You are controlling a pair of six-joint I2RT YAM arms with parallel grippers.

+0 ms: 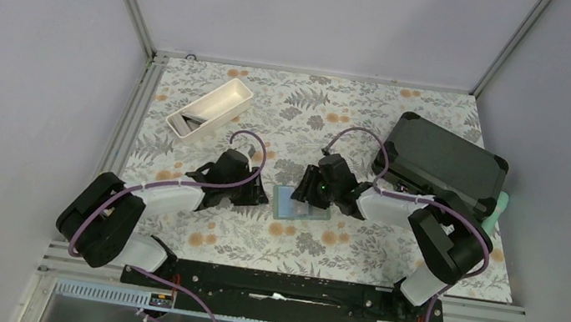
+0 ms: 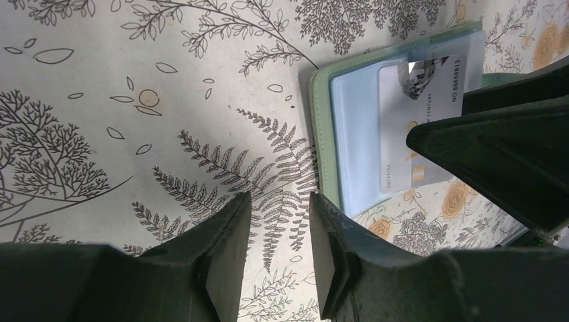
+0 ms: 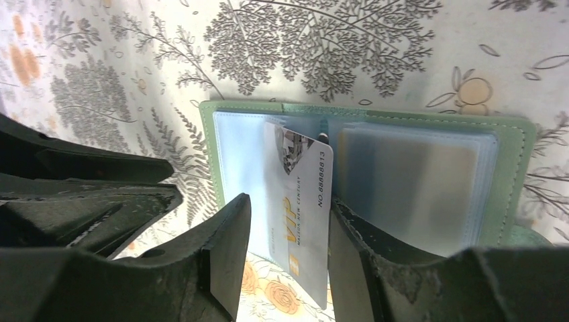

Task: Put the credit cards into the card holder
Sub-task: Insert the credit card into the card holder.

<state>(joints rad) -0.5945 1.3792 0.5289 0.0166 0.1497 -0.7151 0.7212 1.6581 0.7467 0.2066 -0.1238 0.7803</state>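
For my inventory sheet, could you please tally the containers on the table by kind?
Green card holder: 1
White tray: 1
Black case: 1
Total: 3

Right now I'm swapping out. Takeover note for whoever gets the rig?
Left claw: open, empty, beside the holder.
Right claw: open, fingers either side of a pale VIP card.
Holder: lying open mid-table.
Done: that card is partly tucked into the holder, one end sticking out.
Left: push it fully in. Flat dark things in the tray may be more cards; can't tell.
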